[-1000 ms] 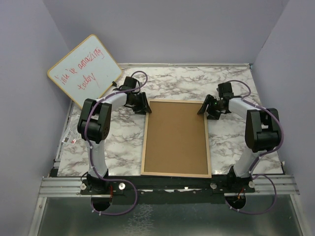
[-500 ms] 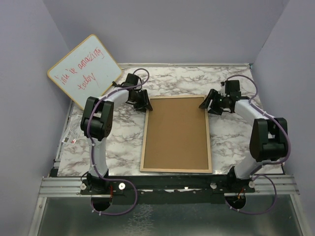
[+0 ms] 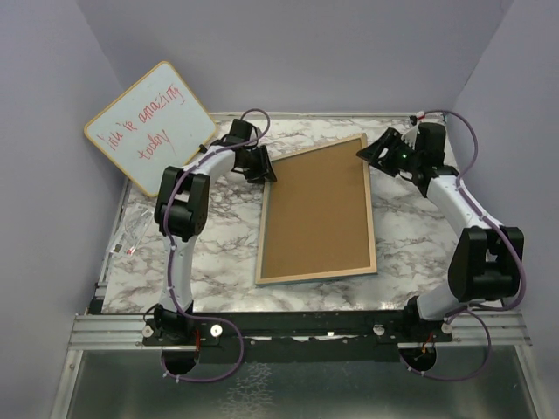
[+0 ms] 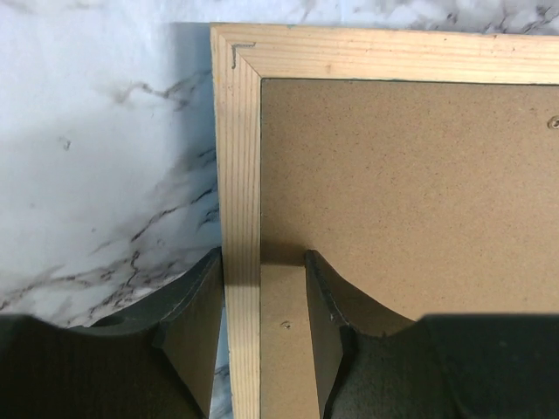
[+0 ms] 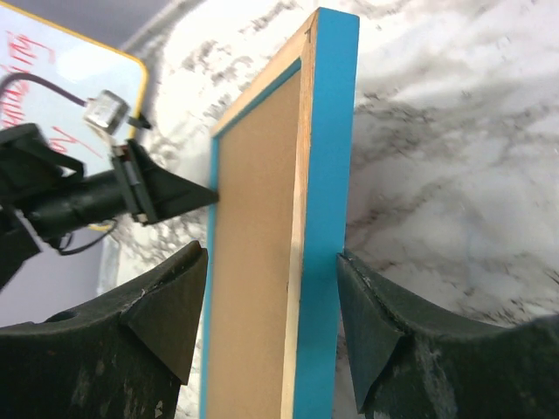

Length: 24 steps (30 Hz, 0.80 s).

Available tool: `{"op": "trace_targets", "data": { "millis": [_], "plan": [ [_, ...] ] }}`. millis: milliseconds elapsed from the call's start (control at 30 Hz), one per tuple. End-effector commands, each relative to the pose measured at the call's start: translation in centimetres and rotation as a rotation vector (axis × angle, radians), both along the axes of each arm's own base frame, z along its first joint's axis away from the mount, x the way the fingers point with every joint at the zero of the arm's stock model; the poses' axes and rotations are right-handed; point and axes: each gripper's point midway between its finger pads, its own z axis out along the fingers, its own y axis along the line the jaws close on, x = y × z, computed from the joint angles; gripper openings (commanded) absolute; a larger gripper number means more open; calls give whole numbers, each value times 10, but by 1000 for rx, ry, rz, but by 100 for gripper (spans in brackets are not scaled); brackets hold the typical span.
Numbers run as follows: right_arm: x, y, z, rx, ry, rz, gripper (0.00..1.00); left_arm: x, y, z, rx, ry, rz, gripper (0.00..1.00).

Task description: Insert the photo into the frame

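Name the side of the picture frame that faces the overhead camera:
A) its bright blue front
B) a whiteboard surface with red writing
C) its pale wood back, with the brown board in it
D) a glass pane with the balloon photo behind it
C: from above, the frame shows a pale wood rim around the brown backing board. Blue appears only along its edge in the right wrist view.

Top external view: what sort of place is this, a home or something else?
Most likely a robot test booth, not a home. Plain lilac walls close in a marble-patterned table, two arms are bolted to a metal rail at its near edge, and a handwritten whiteboard leans in the corner.
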Motion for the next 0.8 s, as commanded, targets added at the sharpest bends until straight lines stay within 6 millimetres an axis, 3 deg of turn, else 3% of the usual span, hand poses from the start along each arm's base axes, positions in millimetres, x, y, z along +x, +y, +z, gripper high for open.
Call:
{"op": "trace_targets", "data": {
  "millis": [0, 333, 600, 767],
  "plan": [
    [-40, 75, 68, 279, -62, 327, 63, -47, -93, -20, -149, 102, -194, 42],
    [-27, 89, 101, 415, -174, 332, 63, -40, -115, -10, -236, 95, -191, 42],
    [-19, 104, 100, 425, -170, 355, 61, -37, -116, -11, -243, 80, -180, 42],
    [-8, 105, 81, 392, -115, 299, 56, -36, -109, -16, -213, 70, -164, 40]
  ]
}}
